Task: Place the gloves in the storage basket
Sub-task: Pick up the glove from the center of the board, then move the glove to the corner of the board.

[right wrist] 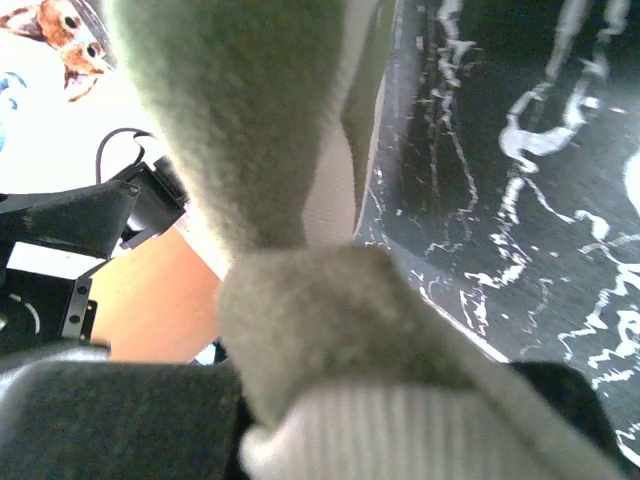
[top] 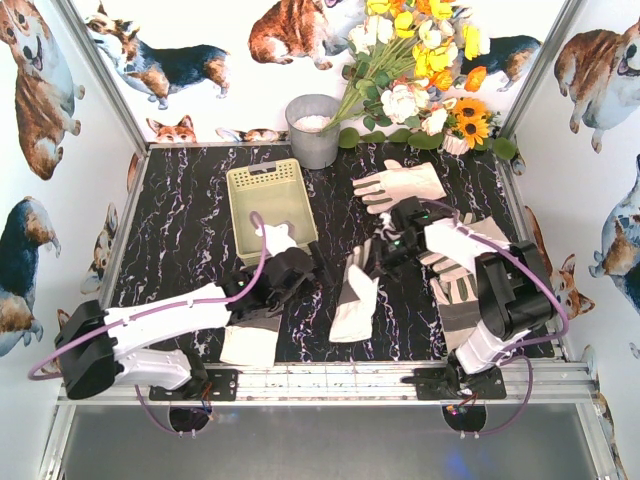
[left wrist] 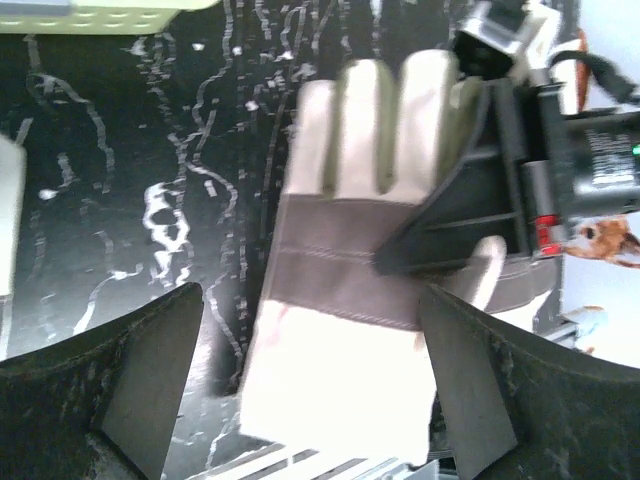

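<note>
Right end effector [top: 383, 254] is pinched shut on the middle of a glove [top: 352, 300]. In its wrist view the cream fabric [right wrist: 270, 120] bunches between the dark fingers, very close to the lens. Left end effector [top: 298, 272] hovers just left of the same glove with its fingers spread and nothing between them. Its wrist view looks down on the grey palm band [left wrist: 340, 280], where a black finger of the right end effector rests.

The glove lies near the middle of the black marbled bench [top: 180, 230], between the two arms. The basket [top: 262, 170] sits to the far left, well apart from it and beyond the left end effector.

The step appears to be adjusting this glove on the bench. The fabric is floppy, so a later carry to the basket probably needs to go high enough for the hanging cuff to clear both the bench and the basket rim. The left arm lies across the direct path, so it likely has to draw aside, or the carry must arc over it.

The glove's long axis runs roughly near to far, leaning a little right at the far end. Its fingers point away from the arm bases and its white cuff points toward the near edge.
</note>
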Robot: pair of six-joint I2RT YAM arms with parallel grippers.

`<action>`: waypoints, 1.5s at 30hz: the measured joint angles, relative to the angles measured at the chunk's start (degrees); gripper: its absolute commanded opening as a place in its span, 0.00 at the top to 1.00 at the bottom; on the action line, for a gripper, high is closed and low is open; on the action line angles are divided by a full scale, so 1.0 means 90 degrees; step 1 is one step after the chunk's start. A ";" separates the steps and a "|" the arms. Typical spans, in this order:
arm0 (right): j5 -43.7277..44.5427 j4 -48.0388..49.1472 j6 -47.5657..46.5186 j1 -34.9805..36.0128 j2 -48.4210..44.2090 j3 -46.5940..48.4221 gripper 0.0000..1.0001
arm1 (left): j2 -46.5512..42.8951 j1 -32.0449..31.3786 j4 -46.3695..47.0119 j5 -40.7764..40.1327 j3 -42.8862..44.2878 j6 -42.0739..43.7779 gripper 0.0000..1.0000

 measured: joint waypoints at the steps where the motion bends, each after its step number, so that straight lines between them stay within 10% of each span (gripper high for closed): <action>1: 0.0022 -0.0104 -0.0078 -0.0107 -0.0044 0.0000 1.00 | -0.0100 0.0005 -0.0151 -0.0046 -0.0022 -0.0073 0.28; 22: 0.0202 -0.0933 -0.0556 -0.0469 -0.0748 -0.0010 1.00 | 0.0945 0.0257 -0.2739 -0.0325 -0.0410 -0.0690 0.50; 45: 0.1525 -0.2732 -0.1642 -0.0556 -0.1411 0.0559 1.00 | 0.3648 0.0112 0.0236 0.2718 0.1557 0.0719 0.58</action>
